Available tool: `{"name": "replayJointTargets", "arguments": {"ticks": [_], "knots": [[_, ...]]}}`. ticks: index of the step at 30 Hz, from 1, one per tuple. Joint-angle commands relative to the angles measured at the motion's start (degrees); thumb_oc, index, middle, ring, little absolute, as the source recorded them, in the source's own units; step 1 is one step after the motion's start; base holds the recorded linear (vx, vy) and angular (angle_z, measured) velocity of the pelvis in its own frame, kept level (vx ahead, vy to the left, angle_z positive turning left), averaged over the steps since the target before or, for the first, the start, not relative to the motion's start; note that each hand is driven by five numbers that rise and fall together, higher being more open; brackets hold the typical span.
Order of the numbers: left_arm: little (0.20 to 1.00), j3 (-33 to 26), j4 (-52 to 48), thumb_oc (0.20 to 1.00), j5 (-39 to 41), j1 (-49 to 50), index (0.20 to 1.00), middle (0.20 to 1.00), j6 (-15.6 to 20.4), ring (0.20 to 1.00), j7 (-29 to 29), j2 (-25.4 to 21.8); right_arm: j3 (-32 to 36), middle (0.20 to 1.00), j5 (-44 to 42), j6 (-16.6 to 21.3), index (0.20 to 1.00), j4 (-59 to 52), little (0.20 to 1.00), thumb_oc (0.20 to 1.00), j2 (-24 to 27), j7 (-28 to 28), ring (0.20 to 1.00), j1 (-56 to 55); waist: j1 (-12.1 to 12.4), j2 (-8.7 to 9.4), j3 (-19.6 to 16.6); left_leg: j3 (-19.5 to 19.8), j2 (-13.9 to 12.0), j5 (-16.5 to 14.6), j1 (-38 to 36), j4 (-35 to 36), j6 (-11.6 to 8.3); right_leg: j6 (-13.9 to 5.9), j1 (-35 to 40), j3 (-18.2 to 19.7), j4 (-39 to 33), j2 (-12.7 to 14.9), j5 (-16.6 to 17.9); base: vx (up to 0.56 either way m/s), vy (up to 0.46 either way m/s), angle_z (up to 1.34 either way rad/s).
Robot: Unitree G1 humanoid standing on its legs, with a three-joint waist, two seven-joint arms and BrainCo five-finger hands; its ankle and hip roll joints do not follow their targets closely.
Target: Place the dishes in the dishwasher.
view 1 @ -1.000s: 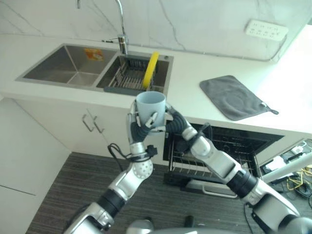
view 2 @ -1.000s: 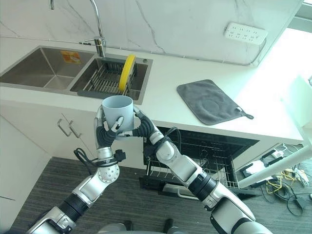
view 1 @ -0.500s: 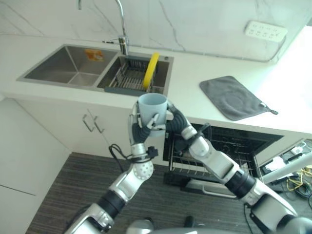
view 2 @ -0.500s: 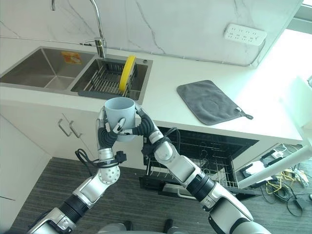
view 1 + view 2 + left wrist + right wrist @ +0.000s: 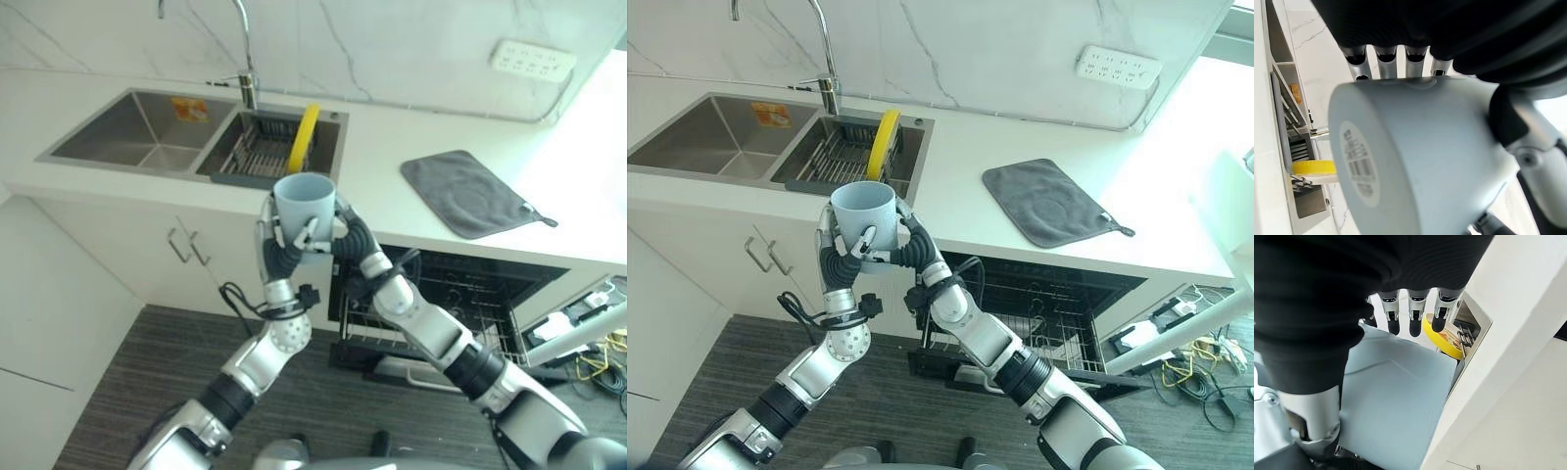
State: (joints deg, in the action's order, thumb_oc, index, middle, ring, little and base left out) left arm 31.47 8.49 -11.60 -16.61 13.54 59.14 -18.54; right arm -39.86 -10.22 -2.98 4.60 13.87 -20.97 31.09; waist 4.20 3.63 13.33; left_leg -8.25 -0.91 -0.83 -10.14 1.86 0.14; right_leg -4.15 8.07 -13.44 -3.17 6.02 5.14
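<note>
Left eye view: pale blue cup [image 5: 305,201] upright, gripped by left hand, fingers curled around it, right hand open against it.

Both arms reach up toward twelve o'clock and meet near the centre of the head views. The left hand [image 5: 277,238] stands upright on a vertical wrist, fingers curled round a pale blue cup [image 5: 304,203] from nine o'clock, while the right hand [image 5: 345,235] rests open against it from three o'clock
</note>
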Motion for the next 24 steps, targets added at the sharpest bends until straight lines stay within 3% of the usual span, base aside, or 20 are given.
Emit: {"name": "replayJointTargets", "arguments": {"ticks": [1, 24], "knots": [[0.200, 5.66, -4.21, 0.200, -6.79, -7.60, 0.200, 0.200, 2.84, 0.200, 1.20, 2.66, -0.04, 1.000, -0.64, 1.08, 1.000, 2.89, 1.000, 1.000, -2.86, 0.10, 1.000, 4.42, 0.88, 0.21, -1.19, 2.38, -1.61, -7.29, 0.18, -2.02, -0.10, -5.08, 1.18, 3.38, 4.62, 4.56, -7.79, 0.00, 0.000, 0.00], [0.200, 7.58, -3.16, 0.200, -5.54, -7.87, 0.200, 0.200, 1.42, 0.200, -0.49, 2.88, -1.58, 1.000, 2.26, 2.51, 1.000, 4.57, 1.000, 1.000, -2.91, -0.08, 1.000, 4.62, 0.79, 0.28, -0.74, 2.37, -1.57, -7.32, 0.11, -2.03, -0.16, -5.15, 1.24, 3.45, 4.65, 4.48, -7.84, 0.00, 0.000, 0.00]]}}
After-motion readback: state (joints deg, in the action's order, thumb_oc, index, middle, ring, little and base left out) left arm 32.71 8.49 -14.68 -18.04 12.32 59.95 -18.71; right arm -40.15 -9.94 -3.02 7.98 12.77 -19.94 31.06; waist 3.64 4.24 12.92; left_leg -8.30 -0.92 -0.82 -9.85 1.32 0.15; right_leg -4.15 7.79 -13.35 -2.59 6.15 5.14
